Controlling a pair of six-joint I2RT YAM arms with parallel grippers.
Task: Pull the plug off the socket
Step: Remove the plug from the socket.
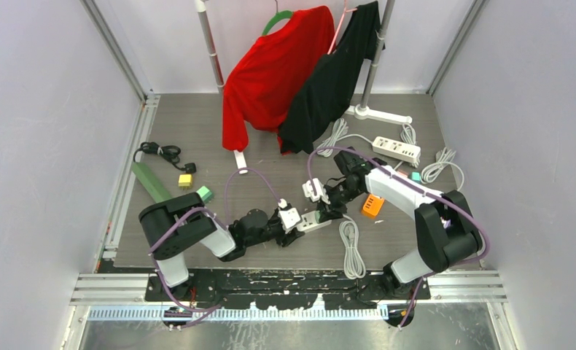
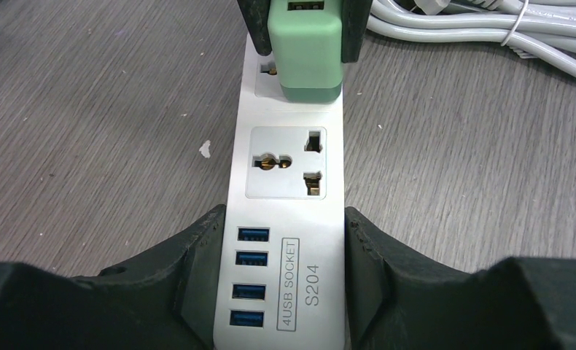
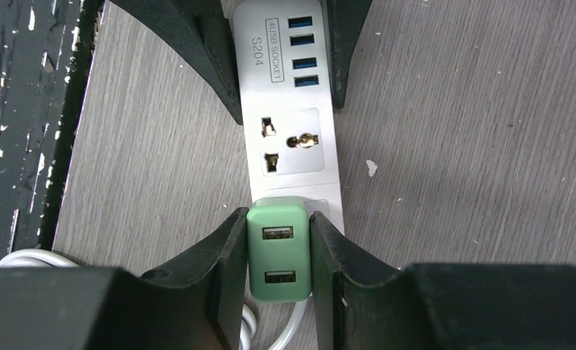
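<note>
On the far left of your counter (image 1: 197,131) lay a black cable (image 1: 161,152), a long green block (image 1: 152,182), a yellow block (image 1: 185,179) and a small green adapter (image 1: 204,194), all well apart from the work. Your left end effector (image 1: 300,224) reached in low toward the middle, and its wrist view showed its fingers (image 2: 197,255) pressed against both long sides of the white power strip (image 2: 285,160), pinching it at the end with the four blue USB ports. The strip lay flat on the counter near the centre, with one universal outlet bare between the two arms. On the next outlet sat the green plug (image 2: 305,51), upright, its two USB slots facing up; you could not tell from either wrist view whether its pins were fully seated. Your right end effector (image 3: 279,226) came from the opposite end and was clamped on that plug, one finger (image 3: 227,255) on each side. Right of it were an orange block (image 1: 372,205) just beside the arm and a second power strip (image 1: 396,149) farther back
</note>
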